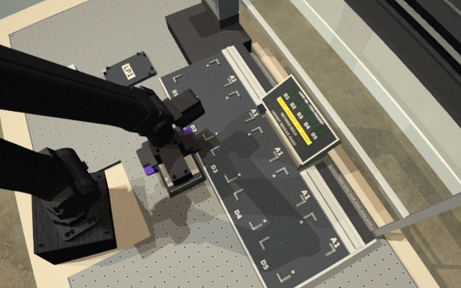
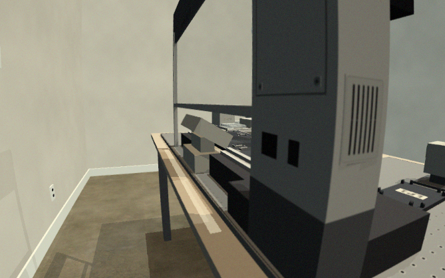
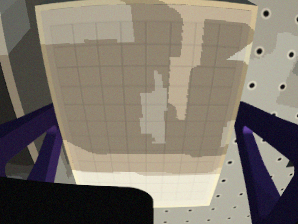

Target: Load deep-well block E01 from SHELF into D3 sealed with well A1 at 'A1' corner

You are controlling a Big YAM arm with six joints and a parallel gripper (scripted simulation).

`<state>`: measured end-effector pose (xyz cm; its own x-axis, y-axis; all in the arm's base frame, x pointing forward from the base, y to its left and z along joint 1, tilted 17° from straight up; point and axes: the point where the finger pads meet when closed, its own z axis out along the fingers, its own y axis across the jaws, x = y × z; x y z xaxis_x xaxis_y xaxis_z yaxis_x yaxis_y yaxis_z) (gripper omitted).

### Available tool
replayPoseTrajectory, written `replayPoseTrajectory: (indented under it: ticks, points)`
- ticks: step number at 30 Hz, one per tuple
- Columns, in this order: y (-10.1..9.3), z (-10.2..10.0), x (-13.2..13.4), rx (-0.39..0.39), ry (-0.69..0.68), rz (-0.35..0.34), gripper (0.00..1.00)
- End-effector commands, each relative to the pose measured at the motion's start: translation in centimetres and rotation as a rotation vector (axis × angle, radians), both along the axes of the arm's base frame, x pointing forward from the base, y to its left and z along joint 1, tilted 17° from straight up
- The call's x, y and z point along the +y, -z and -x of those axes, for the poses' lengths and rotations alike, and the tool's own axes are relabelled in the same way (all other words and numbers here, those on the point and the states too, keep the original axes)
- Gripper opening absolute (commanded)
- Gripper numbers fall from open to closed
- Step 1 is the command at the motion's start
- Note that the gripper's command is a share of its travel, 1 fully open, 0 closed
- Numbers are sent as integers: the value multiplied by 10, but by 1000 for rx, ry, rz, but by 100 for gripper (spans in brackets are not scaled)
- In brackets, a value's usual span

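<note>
A deep-well block with a cream sealed top (image 1: 185, 167) sits in a dark framed nest (image 1: 186, 186) on the perforated table, just beside the deck's near edge by the D2 and D3 marks. Its ID label is not visible. My gripper (image 1: 169, 150) hangs right over it, open wide. In the wrist view the block (image 3: 147, 96) fills the frame, and the purple fingers of my gripper (image 3: 149, 111) stand apart on both sides of it without gripping. Deck position D3 (image 1: 248, 155) is empty between its corner brackets, with the A1 engraving at its far corner.
D1, D2, D4 and D5 on the dark deck plate are empty. A slanted status panel (image 1: 300, 119) stands behind the deck. A flat pad marked LP1 (image 1: 129, 69) lies at the back left. The arm's base (image 1: 72, 211) is at the front left. A tall instrument housing (image 2: 320, 120) blocks the exterior view.
</note>
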<state>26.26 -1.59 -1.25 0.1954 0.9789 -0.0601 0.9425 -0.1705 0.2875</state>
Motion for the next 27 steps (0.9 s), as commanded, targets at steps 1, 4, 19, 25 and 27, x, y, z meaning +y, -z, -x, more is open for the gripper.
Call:
replayPoseTrajectory:
  ticks: [1,4,19,25,27]
  points:
    - [-17,-15,0,-40,-2,2,100]
    - [-20,-16,1,-43,-3,2,100]
    - [-43,-5,6,-39,0,-1,100]
    - [-54,-8,6,-51,1,-2,100]
    - [-54,-4,7,-43,-1,-2,100]
